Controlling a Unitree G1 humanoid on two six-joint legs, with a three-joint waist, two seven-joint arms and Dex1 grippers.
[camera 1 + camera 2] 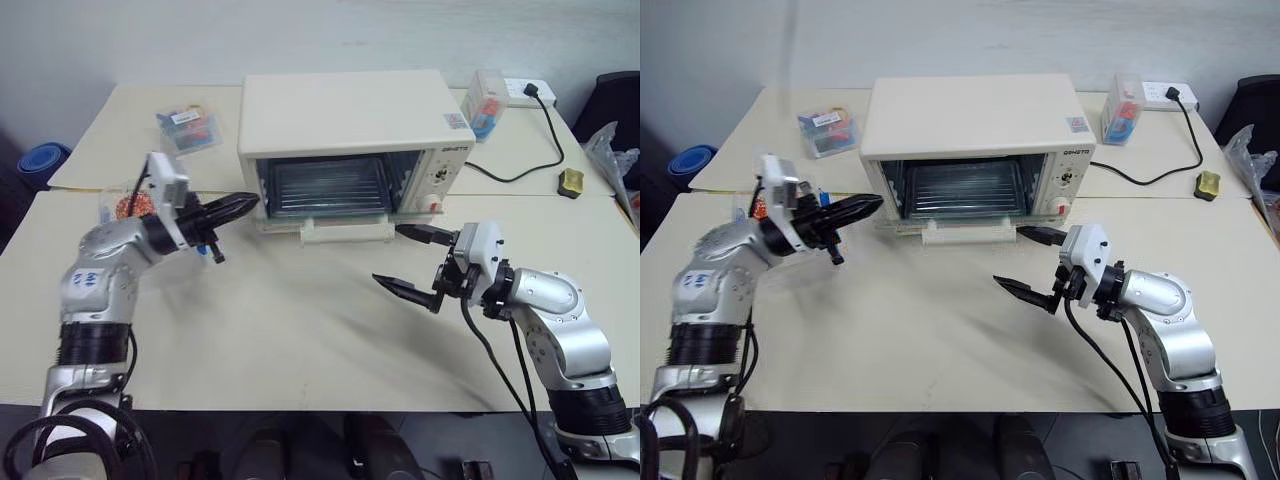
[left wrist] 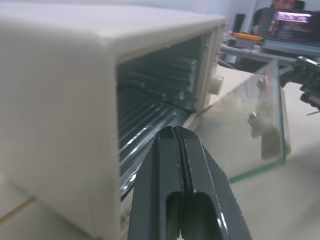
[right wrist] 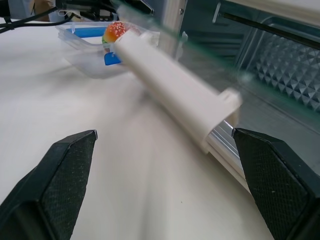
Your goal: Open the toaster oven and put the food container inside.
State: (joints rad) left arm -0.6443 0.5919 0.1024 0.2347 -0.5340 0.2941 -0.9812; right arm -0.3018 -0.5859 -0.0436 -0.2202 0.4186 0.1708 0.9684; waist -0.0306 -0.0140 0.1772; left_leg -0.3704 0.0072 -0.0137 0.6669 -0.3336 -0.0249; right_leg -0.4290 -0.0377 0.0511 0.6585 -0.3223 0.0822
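Note:
The cream-white toaster oven [image 1: 345, 112] stands at the back middle of the table. Its glass door [image 1: 322, 222] is partly open, the white bar handle [image 3: 175, 90] toward me, and the rack inside shows. My left gripper [image 1: 245, 203] is shut and empty, its tip at the oven's left front corner, beside the opening [image 2: 160, 95]. The food container [image 3: 95, 47], clear with blue clips and a toy burger [image 1: 128, 205], sits on the table left of the oven, partly hidden behind my left arm. My right gripper [image 1: 390, 255] is open and empty, just in front of the door's right end.
A smaller clear box of colourful items [image 1: 190, 128] lies back left of the oven. A small upright clear box [image 1: 487, 103], a power strip with a black cable [image 1: 527, 92] and a small dark object [image 1: 571, 183] are at the back right. A blue object [image 1: 42, 160] sits off the table's left.

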